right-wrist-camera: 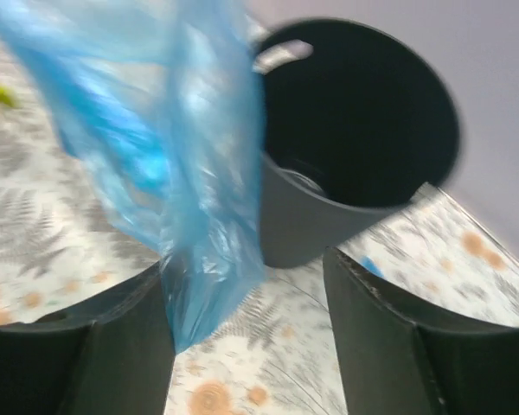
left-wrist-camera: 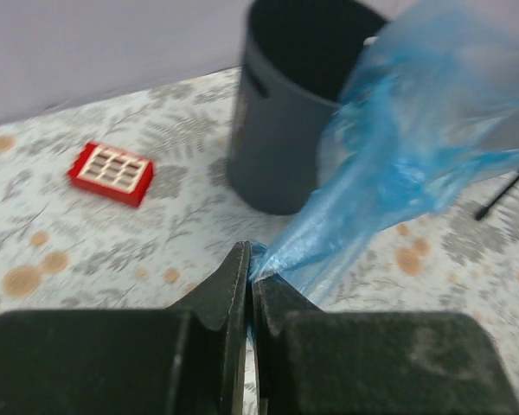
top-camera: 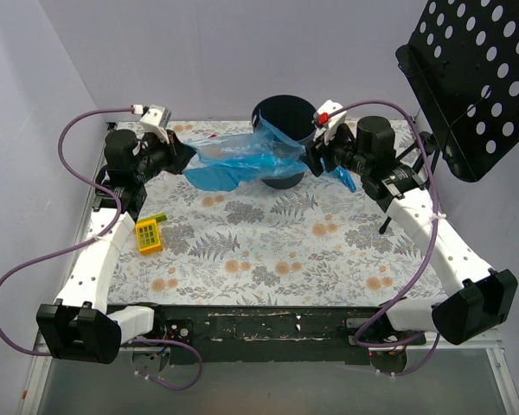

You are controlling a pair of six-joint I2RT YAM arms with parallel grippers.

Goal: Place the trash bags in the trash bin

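A bright-blue translucent trash bag (top-camera: 242,157) hangs stretched in front of the dark round trash bin (top-camera: 283,121), its upper edge lying against the bin's rim. My left gripper (top-camera: 189,161) is shut on the bag's left end; in the left wrist view the film (left-wrist-camera: 398,164) runs out from the shut jaws (left-wrist-camera: 249,257) toward the bin (left-wrist-camera: 281,130). My right gripper (right-wrist-camera: 246,264) stands open just before the bin (right-wrist-camera: 363,130), with the bag (right-wrist-camera: 190,199) draped against its left finger (right-wrist-camera: 130,337). The bag's right end hangs down below the right gripper.
A yellow block (top-camera: 149,234) with a green piece sits at the table's left. A red-and-white tile (left-wrist-camera: 111,173) lies left of the bin. A black perforated music stand (top-camera: 480,78) rises at the back right, its leg beside the right arm.
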